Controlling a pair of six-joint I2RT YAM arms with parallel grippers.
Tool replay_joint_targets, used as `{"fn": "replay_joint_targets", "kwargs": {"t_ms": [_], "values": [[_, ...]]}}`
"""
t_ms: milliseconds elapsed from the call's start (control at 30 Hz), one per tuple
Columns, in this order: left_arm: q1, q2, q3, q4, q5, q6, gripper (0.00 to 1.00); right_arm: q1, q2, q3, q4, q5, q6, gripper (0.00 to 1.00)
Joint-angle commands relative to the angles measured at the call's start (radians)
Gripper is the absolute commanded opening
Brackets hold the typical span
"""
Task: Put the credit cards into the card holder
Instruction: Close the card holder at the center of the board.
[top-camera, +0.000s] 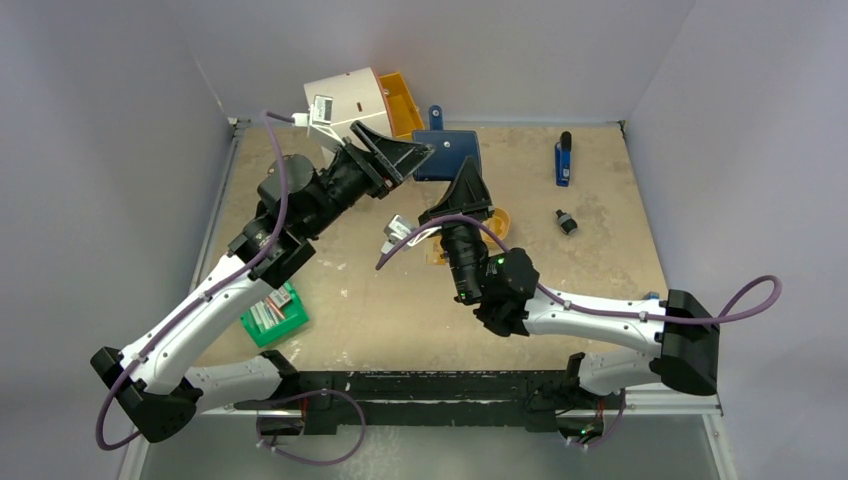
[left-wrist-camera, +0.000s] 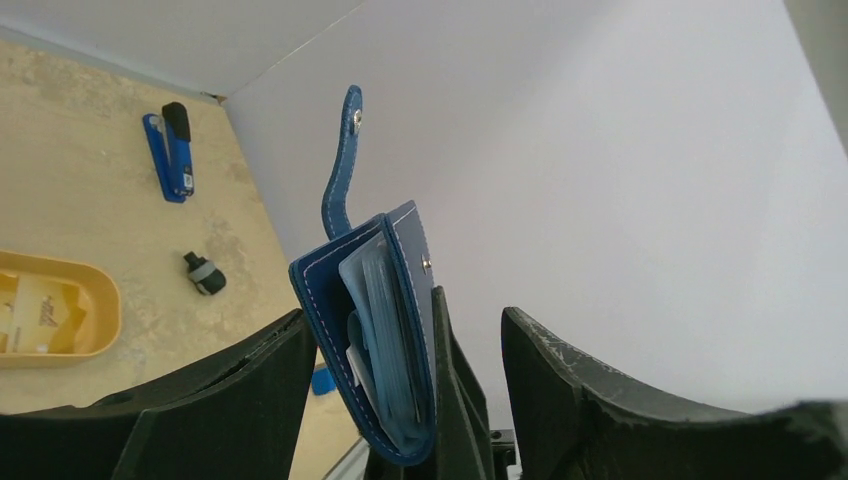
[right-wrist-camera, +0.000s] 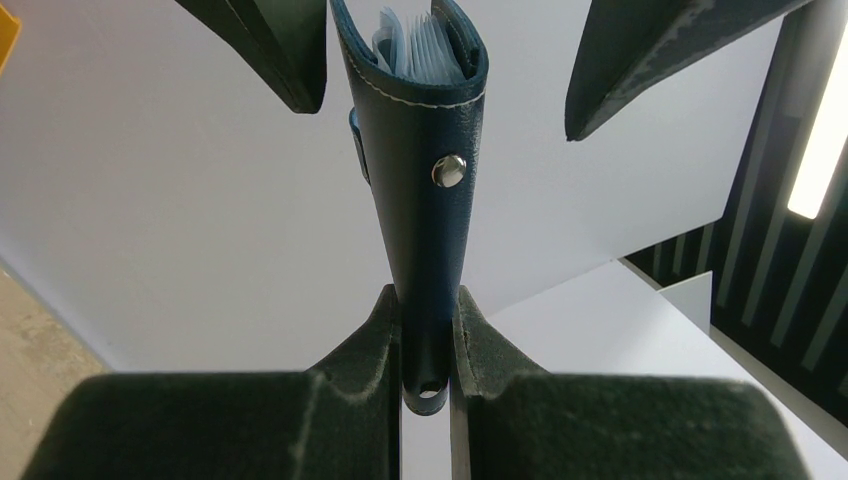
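Note:
The card holder (top-camera: 448, 152), a navy-blue wallet with grey-blue pockets, is held in the air at the back of the table. My right gripper (top-camera: 466, 172) is shut on its folded spine end (right-wrist-camera: 427, 300). My left gripper (top-camera: 412, 152) is open, and the wallet (left-wrist-camera: 385, 330) stands between its fingers (left-wrist-camera: 240, 390), slightly open with the snap tab (left-wrist-camera: 342, 160) hanging loose. Those fingers also show beside the wallet (right-wrist-camera: 425, 180) in the right wrist view. A tan credit card (left-wrist-camera: 40, 312) lies in the orange oval tray (left-wrist-camera: 100, 300).
The orange tray (top-camera: 498, 222) lies mostly under my right arm. A blue stapler (top-camera: 563, 158) and a small black object (top-camera: 567, 222) are at the right. A green box (top-camera: 273, 312) lies at the left front. A white box (top-camera: 345, 100) and an orange bin (top-camera: 405, 100) stand at the back.

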Motion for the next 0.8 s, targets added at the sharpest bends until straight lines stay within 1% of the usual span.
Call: {"fn": "replay_joint_targets", "kwargs": {"t_ms": [0, 200, 333, 433, 500, 567, 600, 633, 667, 700, 767], "values": [[-0.004, -0.002, 0.039, 0.06, -0.02, -0.121, 0.65, 0.006, -0.02, 0.048, 0.108, -0.028, -0.017, 0.0], [-0.005, 0.036, 0.066, 0.038, 0.001, -0.192, 0.53, 0.007, -0.019, 0.048, 0.119, -0.034, -0.028, 0.0], [-0.003, 0.046, 0.069, 0.036, -0.007, -0.205, 0.45, 0.009, -0.019, 0.045, 0.125, -0.036, -0.034, 0.0], [0.0, 0.043, 0.069, 0.037, -0.019, -0.203, 0.37, 0.01, -0.023, 0.042, 0.126, -0.035, -0.035, 0.0], [0.001, 0.041, 0.069, 0.037, -0.019, -0.199, 0.3, 0.011, -0.024, 0.04, 0.126, -0.033, -0.035, 0.0], [0.001, 0.042, 0.068, 0.035, -0.019, -0.192, 0.18, 0.012, -0.026, 0.044, 0.117, -0.017, -0.028, 0.0], [-0.001, 0.04, 0.067, 0.035, -0.019, -0.188, 0.13, 0.016, -0.029, 0.047, 0.095, 0.006, -0.025, 0.0], [0.0, 0.036, 0.065, 0.035, -0.032, -0.181, 0.06, 0.021, -0.033, 0.053, 0.036, 0.028, -0.01, 0.0], [0.001, 0.03, 0.063, 0.035, -0.05, -0.175, 0.01, 0.026, -0.034, 0.058, 0.0, 0.051, 0.006, 0.1], [0.001, 0.025, 0.061, 0.034, -0.063, -0.164, 0.0, 0.033, -0.036, 0.067, -0.037, 0.073, 0.042, 0.27], [0.0, 0.01, 0.06, -0.011, -0.104, -0.142, 0.0, 0.05, -0.045, 0.089, -0.164, 0.112, 0.132, 0.57]]}}
